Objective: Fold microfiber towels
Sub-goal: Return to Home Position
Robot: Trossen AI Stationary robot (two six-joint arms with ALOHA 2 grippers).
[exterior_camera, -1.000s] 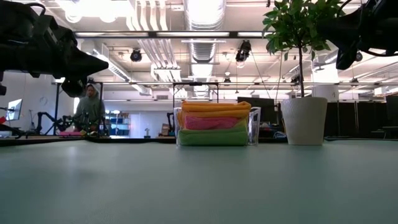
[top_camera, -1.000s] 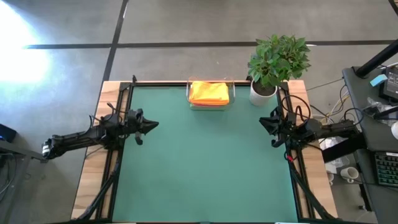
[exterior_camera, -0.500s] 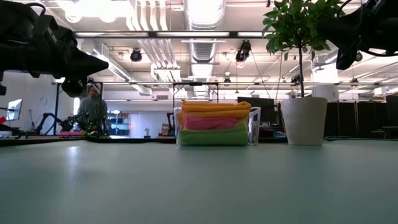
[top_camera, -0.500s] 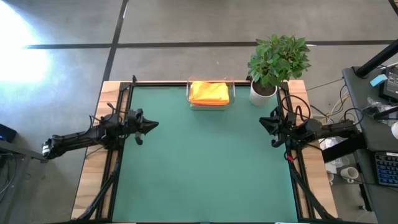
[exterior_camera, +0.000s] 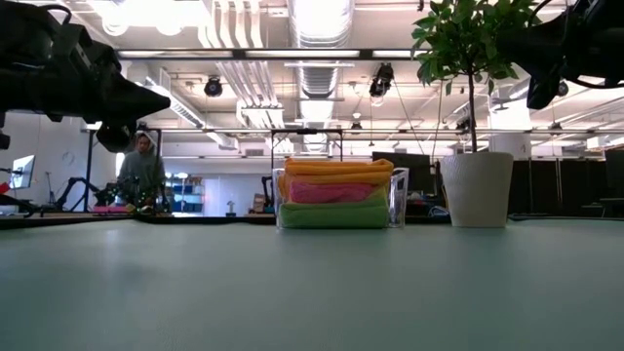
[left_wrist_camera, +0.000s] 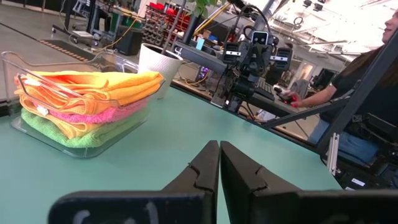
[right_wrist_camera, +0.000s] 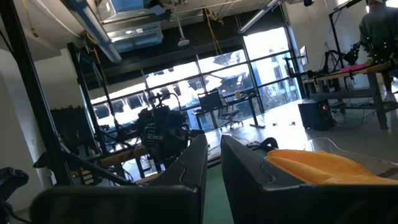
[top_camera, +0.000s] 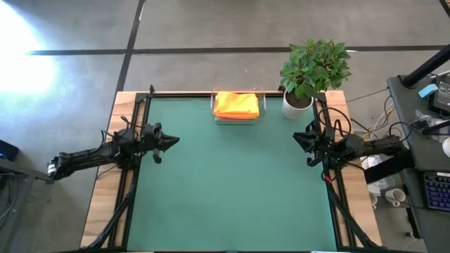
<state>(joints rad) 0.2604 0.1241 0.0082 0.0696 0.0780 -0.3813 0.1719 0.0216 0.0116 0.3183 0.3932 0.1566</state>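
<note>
**Desk:** What do your claws show?

**Operator:** I start with the left gripper (left_wrist_camera: 219, 145). Its two dark fingers are pressed together at the tips and grip nothing. It hangs above the left edge of the flat green-topped table (top_camera: 232, 190), pointing in towards the middle. My right gripper (right_wrist_camera: 214, 139) hangs over the opposite edge, facing the left one. I see a narrow slit between its fingers, so it is slightly parted, and it is empty too.

**Desk:** And the cloths?

**Operator:** The stack of folded microfiber towels (exterior_camera: 336, 191) lies in the clear rectangular plastic tray (exterior_camera: 399, 200). The tray stands at the middle of the table's far edge, well apart from both grippers. From table height I read orange on top, hot pink in the middle and lime green at the bottom. My left wrist camera shows another orange layer between the pink and the green.

**Desk:** What's near it?

**Operator:** A leafy green plant in a white round pot (top_camera: 313, 70) stands just beside the tray, at the far corner on my right arm's side. Beyond the table, a person (exterior_camera: 142, 172) is in the room at the back.
</note>
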